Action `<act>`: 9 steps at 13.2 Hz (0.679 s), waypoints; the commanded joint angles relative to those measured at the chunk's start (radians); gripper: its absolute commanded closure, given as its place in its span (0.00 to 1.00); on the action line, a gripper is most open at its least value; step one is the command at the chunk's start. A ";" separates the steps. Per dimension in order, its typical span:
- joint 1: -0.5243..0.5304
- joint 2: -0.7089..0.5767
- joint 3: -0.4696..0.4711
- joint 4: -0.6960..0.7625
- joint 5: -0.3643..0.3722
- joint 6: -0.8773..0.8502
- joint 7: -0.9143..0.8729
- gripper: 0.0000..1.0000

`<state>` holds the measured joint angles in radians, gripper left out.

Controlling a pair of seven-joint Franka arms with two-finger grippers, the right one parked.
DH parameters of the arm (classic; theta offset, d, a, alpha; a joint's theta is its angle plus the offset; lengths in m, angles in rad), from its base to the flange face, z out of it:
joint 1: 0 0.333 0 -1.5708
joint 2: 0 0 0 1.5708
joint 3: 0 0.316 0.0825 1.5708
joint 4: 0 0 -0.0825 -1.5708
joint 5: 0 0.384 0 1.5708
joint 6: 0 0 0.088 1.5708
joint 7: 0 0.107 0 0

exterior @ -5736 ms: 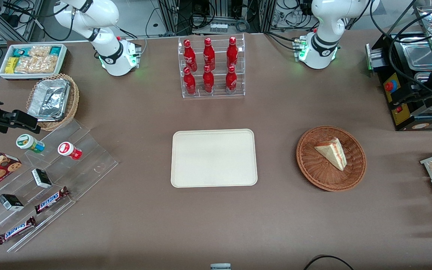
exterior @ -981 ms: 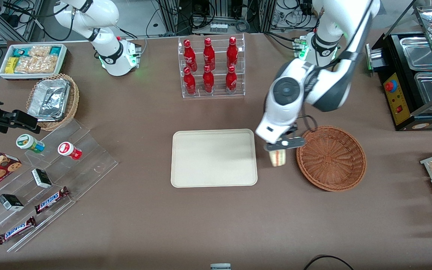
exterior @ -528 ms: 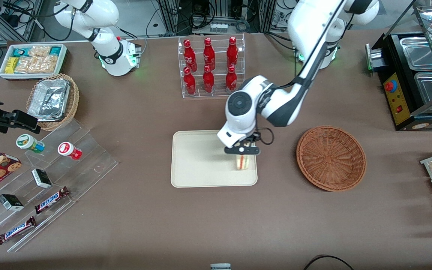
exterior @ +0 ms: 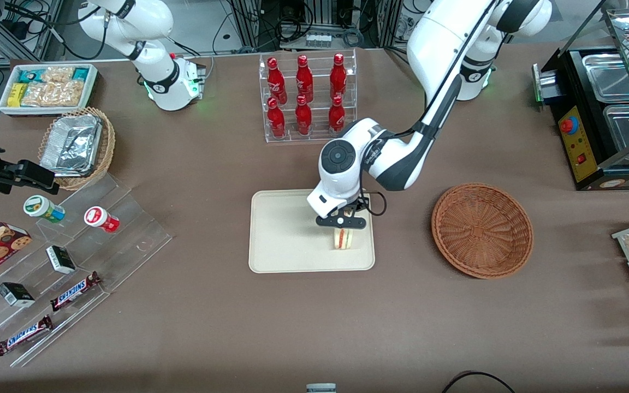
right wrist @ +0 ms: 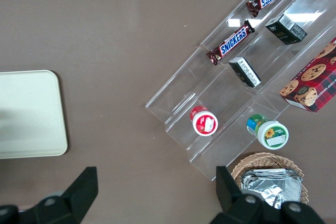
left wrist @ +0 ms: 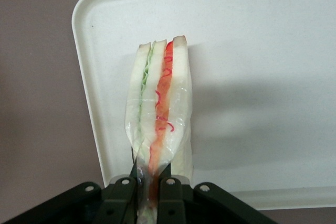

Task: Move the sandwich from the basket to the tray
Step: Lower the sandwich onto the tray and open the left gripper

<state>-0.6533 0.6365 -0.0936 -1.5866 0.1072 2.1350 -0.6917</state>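
Observation:
The sandwich [exterior: 342, 238] [left wrist: 160, 108], a wrapped wedge with red and green filling at its edge, hangs on edge from my gripper [exterior: 341, 222] [left wrist: 148, 182], which is shut on it. It hangs over the cream-white tray [exterior: 287, 234] [left wrist: 252, 66], at the end nearest the basket, close above the tray's surface. I cannot tell whether it touches. The reddish-brown wicker basket [exterior: 482, 230] sits beside the tray toward the working arm's end, with nothing in it.
A clear rack of red bottles [exterior: 307, 98] stands farther from the front camera than the tray. A stepped acrylic display [exterior: 69, 256] with snacks and a tan basket of foil trays [exterior: 77, 146] lie toward the parked arm's end. A black appliance [exterior: 598, 109] stands toward the working arm's end.
My gripper lifted the sandwich out of the basket and carried it sideways over the tray. In the last half second it moved slightly farther over the tray and lower.

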 commanded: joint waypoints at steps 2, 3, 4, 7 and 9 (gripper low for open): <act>-0.011 0.037 0.006 0.027 0.016 0.013 -0.002 1.00; -0.011 0.038 0.006 0.027 0.016 0.013 -0.002 1.00; -0.011 0.040 0.006 0.027 0.013 0.013 -0.003 1.00; -0.012 0.066 0.006 0.063 0.006 0.013 -0.020 0.00; -0.012 0.068 0.006 0.068 0.008 0.013 -0.055 0.00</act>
<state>-0.6533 0.6771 -0.0936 -1.5584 0.1078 2.1483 -0.7104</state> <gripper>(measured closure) 0.489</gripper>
